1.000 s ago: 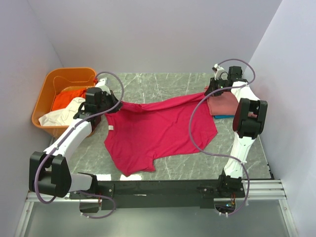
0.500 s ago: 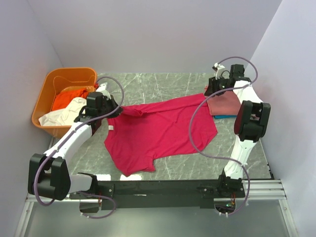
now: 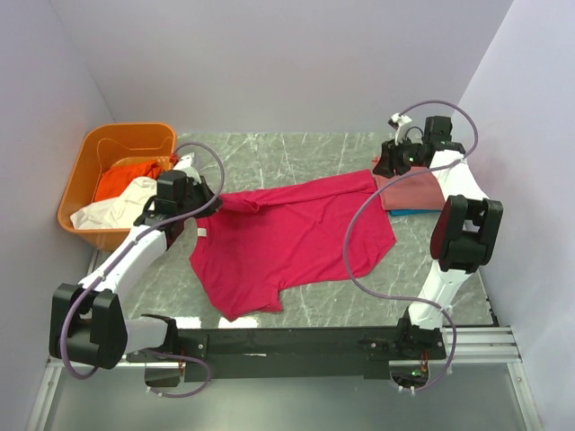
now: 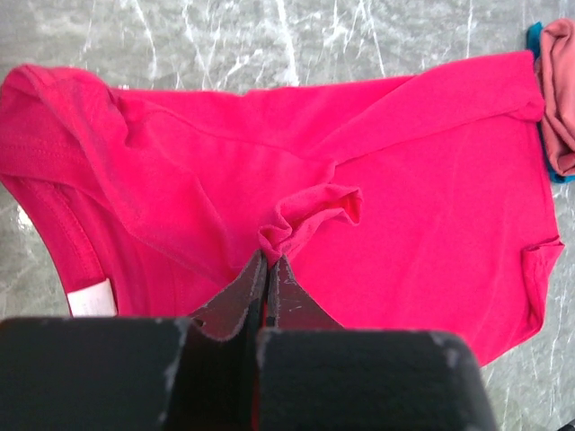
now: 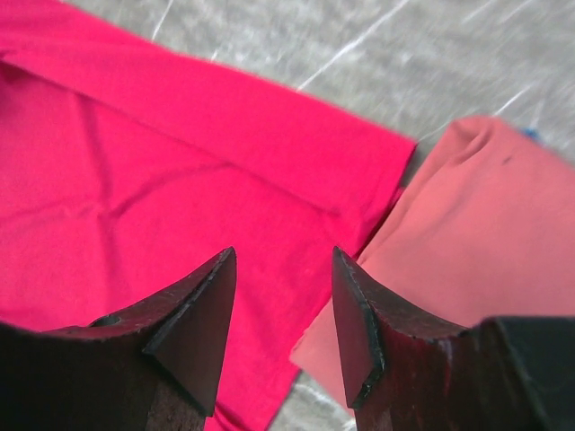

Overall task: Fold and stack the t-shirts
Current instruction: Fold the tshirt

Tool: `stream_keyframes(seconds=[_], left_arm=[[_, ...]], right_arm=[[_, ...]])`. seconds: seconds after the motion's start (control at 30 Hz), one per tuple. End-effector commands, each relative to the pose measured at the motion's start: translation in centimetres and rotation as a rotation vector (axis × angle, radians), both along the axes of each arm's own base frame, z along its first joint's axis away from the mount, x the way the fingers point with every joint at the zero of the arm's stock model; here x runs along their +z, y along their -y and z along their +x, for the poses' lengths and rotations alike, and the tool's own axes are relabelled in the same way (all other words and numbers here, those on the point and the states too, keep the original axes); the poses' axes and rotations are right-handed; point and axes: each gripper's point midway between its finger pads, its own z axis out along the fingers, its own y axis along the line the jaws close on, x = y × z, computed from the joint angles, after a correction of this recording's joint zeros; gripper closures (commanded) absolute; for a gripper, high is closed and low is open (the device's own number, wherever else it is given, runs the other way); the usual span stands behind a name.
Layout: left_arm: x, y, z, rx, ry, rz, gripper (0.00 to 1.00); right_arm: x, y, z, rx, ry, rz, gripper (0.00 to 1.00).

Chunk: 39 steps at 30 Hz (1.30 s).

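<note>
A large crimson-pink t-shirt (image 3: 287, 238) lies spread over the middle of the marble table. My left gripper (image 3: 208, 199) is at its left shoulder, and in the left wrist view the gripper (image 4: 267, 260) is shut on a bunched fold of that crimson shirt (image 4: 404, 197). My right gripper (image 3: 384, 168) hovers at the shirt's far right corner. In the right wrist view it (image 5: 283, 260) stands open with nothing between its fingers, above the crimson shirt's edge (image 5: 135, 180) and a folded salmon-pink t-shirt (image 5: 476, 233). The salmon shirt (image 3: 413, 189) rests on a blue one (image 3: 409, 212).
An orange plastic tub (image 3: 99, 148) stands at the back left, holding an orange shirt (image 3: 121, 180) and a white one (image 3: 112, 211) that hangs over its rim. A white label (image 4: 92, 296) shows inside the crimson shirt's collar. Walls close in on both sides.
My right gripper has opened and let go of the crimson shirt's far right corner, then risen slightly. The left gripper, still shut on the cloth, shifted a little nearer.
</note>
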Motion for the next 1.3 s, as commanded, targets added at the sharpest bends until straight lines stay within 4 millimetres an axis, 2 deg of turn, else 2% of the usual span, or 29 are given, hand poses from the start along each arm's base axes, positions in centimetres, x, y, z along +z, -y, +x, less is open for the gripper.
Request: stream_keyframes(seconds=[0.0, 0.2, 0.33, 0.37, 0.4, 0.43, 0.47, 0.5, 0.53, 0.57, 0.6, 0.63, 0.7, 0.73, 0.77, 0.8, 0.87, 0.9, 1.0, 1.03, 1.07, 1.1, 1.17, 1.2, 1.27], left_arm=[[0.6, 0.5, -0.5, -0.012, 0.012, -0.028, 0.99], [-1.3, 0.8, -1.7, -0.018, -0.059, -0.038, 0.99], [-2.4, 1.5, -3.1, -0.052, -0.115, -0.056, 0.8], [-2.3, 1.7, -3.4, -0.068, -0.118, -0.062, 0.65], [-2.1, 1.8, -3.8, -0.083, -0.116, -0.054, 0.55], [-0.5, 1.9, -3.9, -0.101, -0.07, -0.058, 0.43], [0.6, 1.9, -4.0, -0.111, -0.044, -0.054, 0.38], [1.4, 1.7, -4.1, -0.132, -0.018, -0.026, 0.36], [4.0, 1.7, -3.9, -0.147, 0.049, -0.014, 0.3], [5.0, 1.6, -3.7, -0.178, 0.092, 0.026, 0.28], [6.8, 1.6, -3.4, -0.198, 0.143, 0.045, 0.26], [6.9, 1.7, -3.4, -0.222, 0.15, 0.067, 0.23], [7.6, 2.0, -2.9, -0.293, 0.19, 0.128, 0.23], [6.0, 2.2, -2.8, -0.329, 0.133, 0.143, 0.23], [5.3, 2.3, -2.7, -0.359, 0.114, 0.165, 0.23], [5.3, 2.8, -2.5, -0.389, 0.102, 0.163, 0.23], [2.8, 3.6, -2.4, -0.419, 0.022, 0.185, 0.24], [1.7, 4.6, -2.4, -0.44, -0.007, 0.207, 0.25], [0.2, 6.2, -2.3, -0.452, -0.033, 0.249, 0.27], [-1.0, 7.3, -2.4, -0.461, -0.057, 0.285, 0.28], [-1.2, 7.9, -2.1, -0.45, -0.057, 0.29, 0.3], [-2.3, 8.3, -2.0, -0.451, -0.084, 0.307, 0.32], [-3.2, 8.8, -1.7, -0.422, -0.095, 0.352, 0.36], [-3.8, 9.2, -1.4, -0.414, -0.102, 0.366, 0.43], [-4.5, 9.6, -1.2, -0.403, -0.114, 0.371, 0.51]], right_arm=[[1.2, -0.1, -0.5, 0.02, 0.038, 0.003, 0.46], [1.1, -0.6, -1.4, 0.029, 0.03, 0.021, 0.46], [1.1, -0.7, -1.9, 0.03, 0.028, 0.023, 0.46], [1.3, -0.7, -2.0, 0.031, 0.029, 0.024, 0.46], [1.2, -0.7, -2.3, 0.031, 0.023, 0.025, 0.46], [1.2, -0.8, -2.4, 0.035, 0.023, 0.025, 0.46], [1.6, -0.9, -2.7, 0.039, 0.032, 0.024, 0.46], [1.5, -1.0, -3.1, 0.043, 0.022, 0.027, 0.46], [1.6, -1.0, -3.4, 0.046, 0.023, 0.026, 0.46], [2.2, -1.1, -3.7, 0.052, 0.036, 0.023, 0.46], [2.1, -1.4, -4.3, 0.061, 0.027, 0.032, 0.46], [2.2, -1.4, -4.8, 0.066, 0.024, 0.035, 0.46], [2.5, -2.0, -6.1, 0.091, 0.014, 0.048, 0.46], [2.5, -2.1, -6.6, 0.097, 0.009, 0.052, 0.46], [3.1, -2.2, -7.1, 0.104, 0.026, 0.05, 0.46], [2.6, -2.5, -7.9, 0.11, 0.009, 0.056, 0.46], [3.3, -2.7, -8.9, 0.117, 0.027, 0.056, 0.46], [2.7, -2.8, -9.5, 0.117, 0.013, 0.061, 0.46], [2.5, -3.1, -10.8, 0.119, 0.003, 0.067, 0.46], [2.4, -3.1, -11.1, 0.121, -0.004, 0.071, 0.46], [2.1, -3.2, -11.5, 0.12, -0.009, 0.073, 0.46], [2.0, -3.2, -11.6, 0.121, -0.011, 0.074, 0.46], [2.0, -3.3, -11.8, 0.118, -0.011, 0.078, 0.46], [1.8, -3.3, -12.0, 0.113, -0.017, 0.082, 0.46], [1.6, -3.3, -12.1, 0.11, -0.019, 0.086, 0.46]])
